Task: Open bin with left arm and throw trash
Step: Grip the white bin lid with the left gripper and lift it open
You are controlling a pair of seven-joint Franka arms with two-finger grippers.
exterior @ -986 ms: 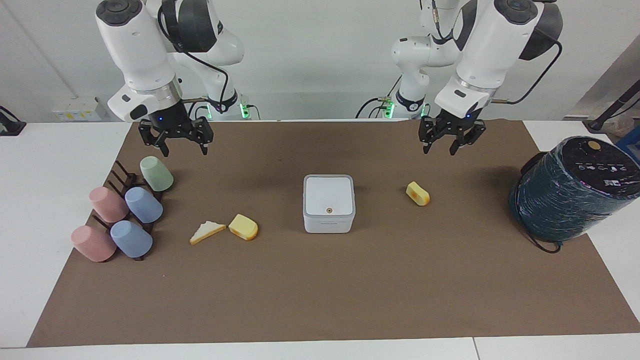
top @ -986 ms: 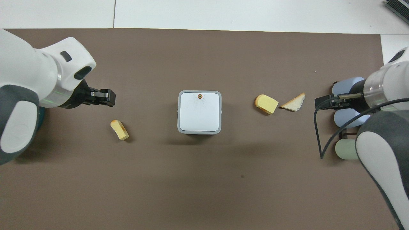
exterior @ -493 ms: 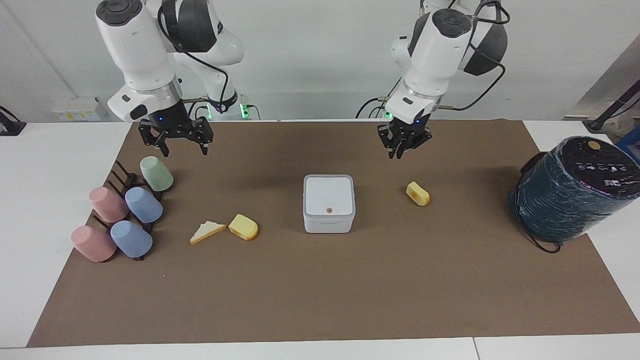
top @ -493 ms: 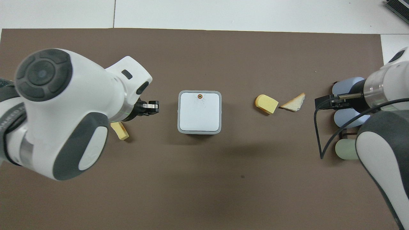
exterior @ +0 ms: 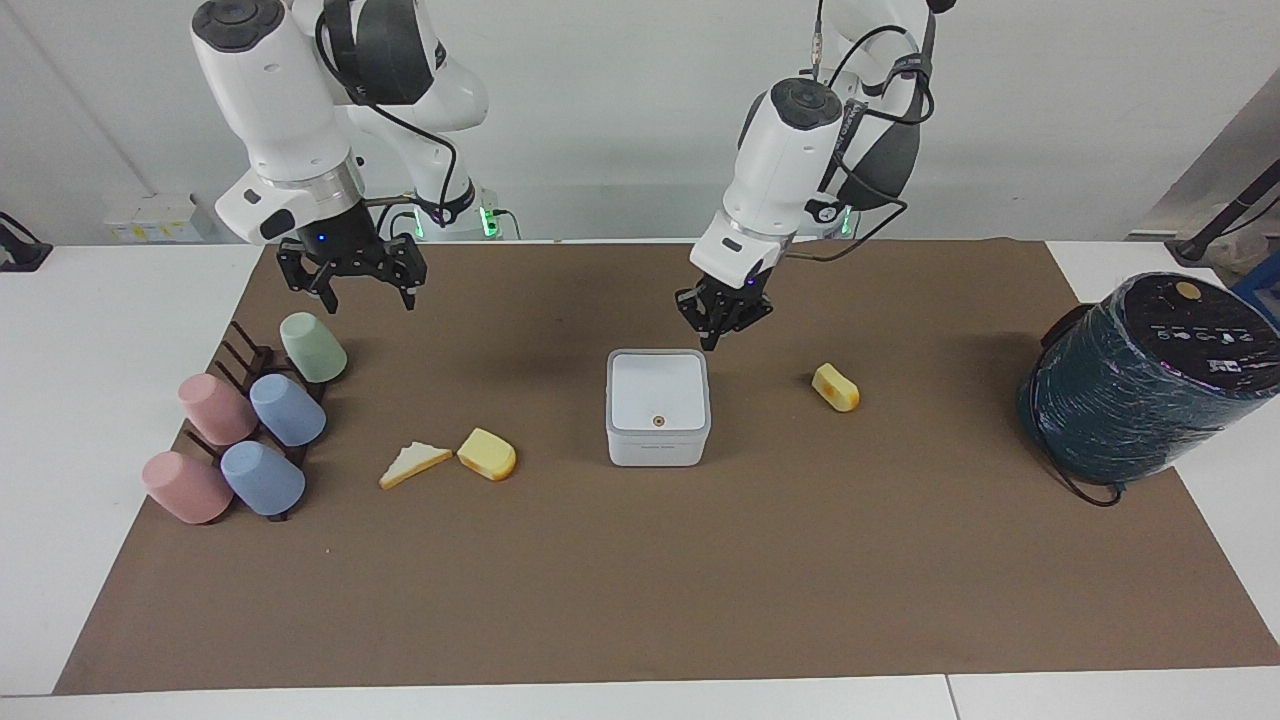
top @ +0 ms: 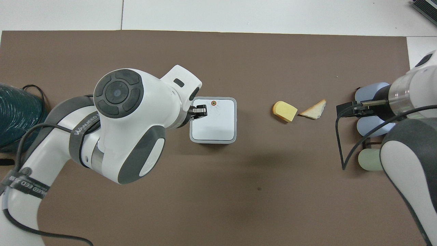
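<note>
The white bin (exterior: pixel 658 405) stands mid-mat with its lid down and the orange dot on top; it also shows in the overhead view (top: pixel 213 119). My left gripper (exterior: pixel 716 338) hangs just above the bin's edge on the left arm's side, and shows at the lid's edge from overhead (top: pixel 200 111). My right gripper (exterior: pixel 365 298) is open and empty, waiting above the mat by the green cup. One cheese wedge (exterior: pixel 835 387) lies toward the left arm's end, hidden overhead by the arm. The other wedge (exterior: pixel 487 454) (top: pixel 284 111) and the bread slice (exterior: pixel 413 463) (top: pixel 313 110) lie toward the right arm's end.
A big dark-green wrapped cylinder (exterior: pixel 1150 375) with a cable lies at the left arm's end of the table. Several pastel cups on a dark rack (exterior: pixel 250 430) stand at the right arm's end, beside the bread slice.
My left arm has swung from its own end of the table in to the bin and lowered its gripper to the bin's edge. The right arm and all objects have stayed still.
</note>
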